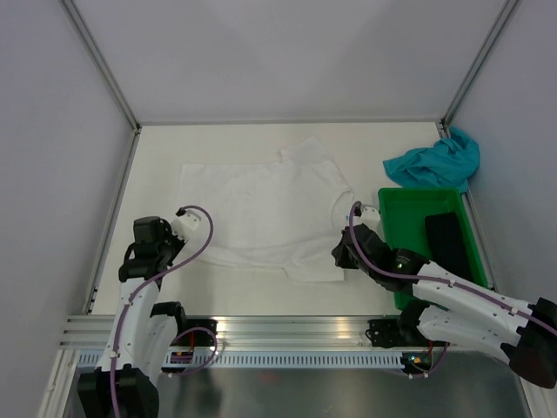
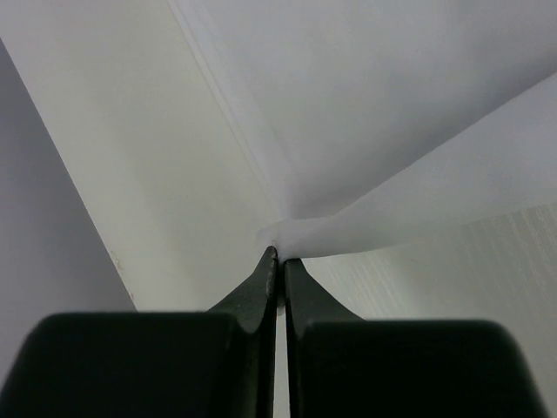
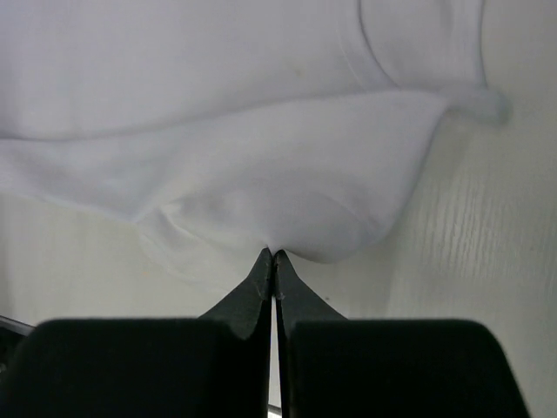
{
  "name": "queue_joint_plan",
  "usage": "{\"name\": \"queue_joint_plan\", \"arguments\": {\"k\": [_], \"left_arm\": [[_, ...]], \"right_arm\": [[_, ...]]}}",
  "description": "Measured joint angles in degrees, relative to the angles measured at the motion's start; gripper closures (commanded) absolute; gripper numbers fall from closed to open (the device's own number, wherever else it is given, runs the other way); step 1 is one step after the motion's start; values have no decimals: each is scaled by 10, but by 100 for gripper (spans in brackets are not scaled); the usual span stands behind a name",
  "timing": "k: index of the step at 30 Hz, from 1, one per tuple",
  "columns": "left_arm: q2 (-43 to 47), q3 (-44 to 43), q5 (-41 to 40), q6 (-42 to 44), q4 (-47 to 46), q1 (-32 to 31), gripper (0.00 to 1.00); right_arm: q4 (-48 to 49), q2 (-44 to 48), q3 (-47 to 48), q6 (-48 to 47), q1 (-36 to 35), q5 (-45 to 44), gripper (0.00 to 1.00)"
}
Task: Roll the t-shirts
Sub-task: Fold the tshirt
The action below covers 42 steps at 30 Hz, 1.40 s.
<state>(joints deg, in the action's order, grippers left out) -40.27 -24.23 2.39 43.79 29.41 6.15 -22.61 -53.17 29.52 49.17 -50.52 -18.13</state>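
Rolling is only just beginning: the left gripper (image 2: pixel 277 257) and right gripper (image 3: pixel 272 254) are each pinching the near edge of the white t-shirt (image 1: pixel 261 209), lying unrolled mid-table, while the teal t-shirt (image 1: pixel 435 164) is waiting crumpled at the far right.

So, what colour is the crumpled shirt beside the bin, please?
The shirt is teal-blue; top external view.
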Motion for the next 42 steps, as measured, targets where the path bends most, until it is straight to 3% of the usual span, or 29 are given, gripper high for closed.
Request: {"name": "queue_joint_plan", "arguments": {"k": [5,14,25,40,41,42], "left_arm": [[-60,-45,11,-8,-21,0,98],[-175,-96,9,-18,-76,0,98],[-299,-116,-7,-27,-155,0,98],[-396,-150,-11,-52,-214,0,98],[-399,-151,-13,-52,-216,0,94],[-404,-151,-15,-53,-218,0,75]], "right_arm": [[-2,-27,94,-54,22,-24,100],[45,-160,140,-156,172,15,100],[120,-330,219,-216,236,63,100],[159,-424,235,-236,262,67,100],[161,-428,238,-237,263,67,93],[163,-432,241,-238,264,67,85]]}}
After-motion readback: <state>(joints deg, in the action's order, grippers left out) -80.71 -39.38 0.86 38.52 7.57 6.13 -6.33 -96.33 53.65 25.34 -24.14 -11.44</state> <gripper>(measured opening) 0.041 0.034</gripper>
